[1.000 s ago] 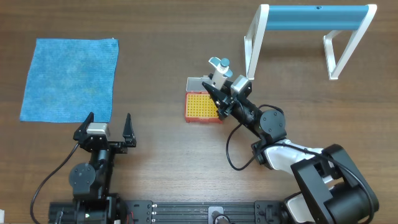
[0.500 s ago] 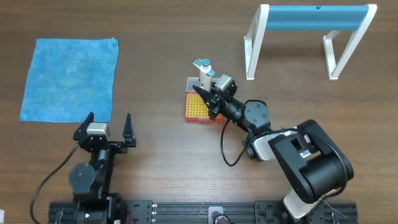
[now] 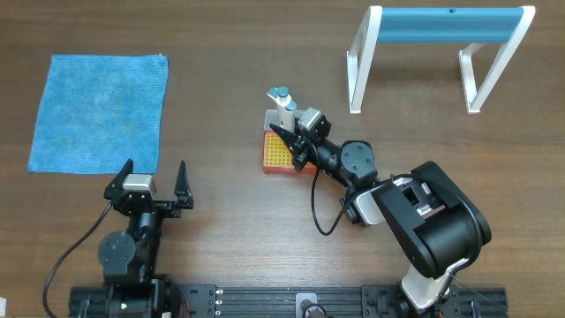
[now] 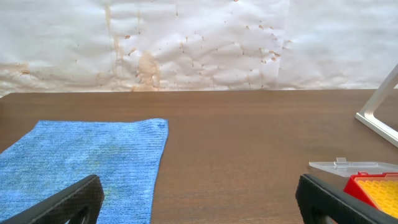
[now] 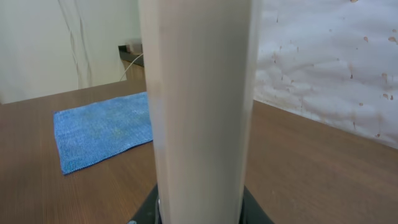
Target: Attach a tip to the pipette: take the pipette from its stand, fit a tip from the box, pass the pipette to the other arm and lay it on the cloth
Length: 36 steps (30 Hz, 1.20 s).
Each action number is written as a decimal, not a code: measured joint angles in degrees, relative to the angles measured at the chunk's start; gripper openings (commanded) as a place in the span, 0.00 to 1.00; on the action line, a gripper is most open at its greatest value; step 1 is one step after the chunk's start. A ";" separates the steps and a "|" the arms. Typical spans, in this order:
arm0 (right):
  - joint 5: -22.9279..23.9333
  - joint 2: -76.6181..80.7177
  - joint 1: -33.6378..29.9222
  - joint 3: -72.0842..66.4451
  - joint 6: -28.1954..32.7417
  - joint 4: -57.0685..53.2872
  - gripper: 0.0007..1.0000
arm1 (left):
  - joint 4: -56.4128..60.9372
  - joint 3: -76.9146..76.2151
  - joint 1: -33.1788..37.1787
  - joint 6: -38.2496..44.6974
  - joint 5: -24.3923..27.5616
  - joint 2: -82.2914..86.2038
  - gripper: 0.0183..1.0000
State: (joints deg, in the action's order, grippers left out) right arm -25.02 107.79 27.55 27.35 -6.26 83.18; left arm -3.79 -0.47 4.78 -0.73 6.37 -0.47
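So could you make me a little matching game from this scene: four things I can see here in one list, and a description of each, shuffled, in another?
Things:
1. cloth
2. pipette
3. tip box
4. stand

Descriptions:
A. white legs and a blue top bar, at the far right of the table
B. gripped by the right end effector
C. red, with yellow inside, near the middle of the table
D. blue, lying flat on the left side of the table

Pairs: 1-D, 2-B, 3-C, 4-A.
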 measured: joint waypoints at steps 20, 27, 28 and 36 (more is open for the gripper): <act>0.24 0.02 0.00 0.04 0.11 -0.24 0.08 | 0.00 0.00 0.00 0.00 0.00 0.00 1.00; 0.24 1.01 0.00 0.28 -0.46 -0.22 0.08 | 0.00 0.00 0.00 0.00 0.02 0.00 1.00; 0.24 1.09 0.00 0.39 -0.50 -0.22 0.08 | 0.00 0.00 0.00 0.00 0.00 0.00 1.00; 0.22 2.23 0.00 1.16 -0.55 0.24 0.08 | 0.00 0.00 0.00 0.00 0.02 0.00 1.00</act>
State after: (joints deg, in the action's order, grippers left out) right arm -24.80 110.02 27.55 28.51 -6.81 83.42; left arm -3.79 -0.47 4.78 -0.73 6.39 -0.47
